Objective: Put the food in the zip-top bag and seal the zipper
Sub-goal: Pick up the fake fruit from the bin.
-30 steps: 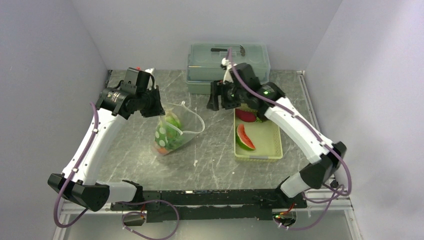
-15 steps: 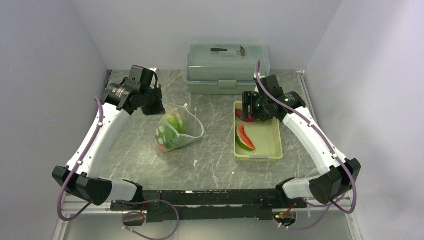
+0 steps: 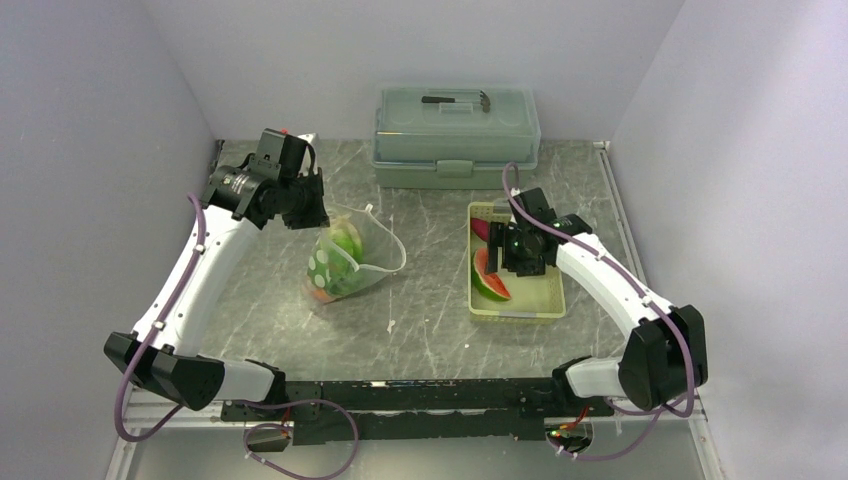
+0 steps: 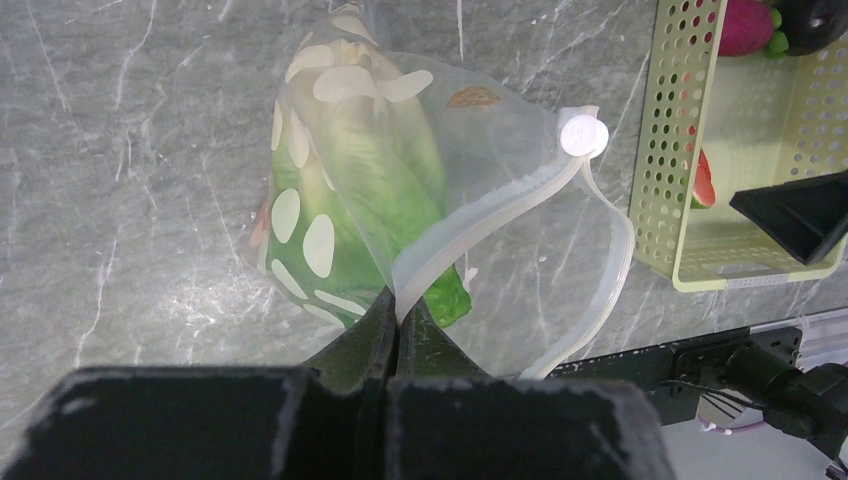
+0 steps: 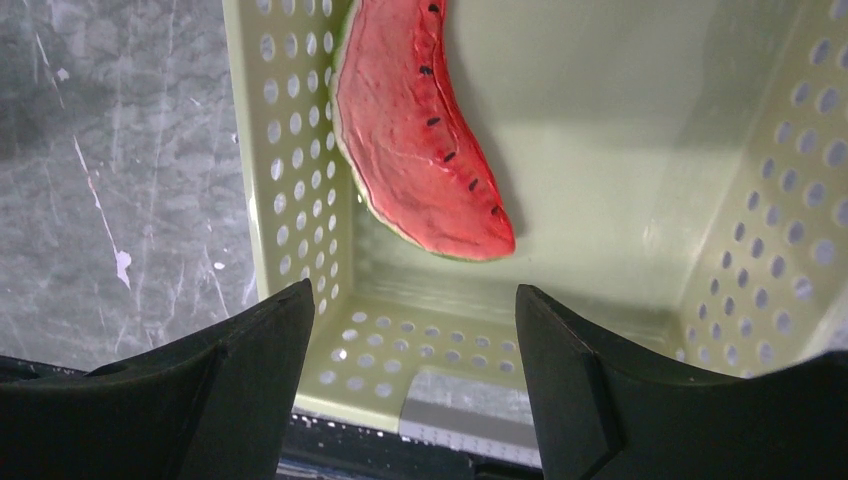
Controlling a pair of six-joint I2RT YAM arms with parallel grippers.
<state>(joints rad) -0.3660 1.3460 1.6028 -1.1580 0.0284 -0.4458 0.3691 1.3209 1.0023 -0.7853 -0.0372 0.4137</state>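
Observation:
The zip-top bag (image 3: 345,265), clear with white dots, lies left of centre with its mouth open to the right. Leafy lettuce (image 4: 375,170) and an orange piece (image 3: 320,293) are inside it. My left gripper (image 4: 397,302) is shut on the bag's mouth edge, and the zipper (image 4: 505,210) curves away from the pinch. A red watermelon slice (image 5: 420,130) lies in the yellow-green tray (image 5: 290,150). My right gripper (image 5: 412,295) hangs open well above the tray floor, near the slice's tip and apart from it. A magenta root (image 4: 745,25) and a dark round piece (image 4: 815,18) sit at the tray's far end.
A lidded grey-green box (image 3: 455,125) stands at the back, behind the perforated tray (image 3: 515,307). Grey walls close in both sides. The marble tabletop (image 3: 430,300) separates bag and tray. The tray's perforated walls lie below the right fingers (image 5: 270,340).
The right arm swung from beside the bag's mouth, back over the tray, and lowered towards it by the watermelon slice, jaws widening. The left gripper kept its pinch on the bag, shifting slightly.

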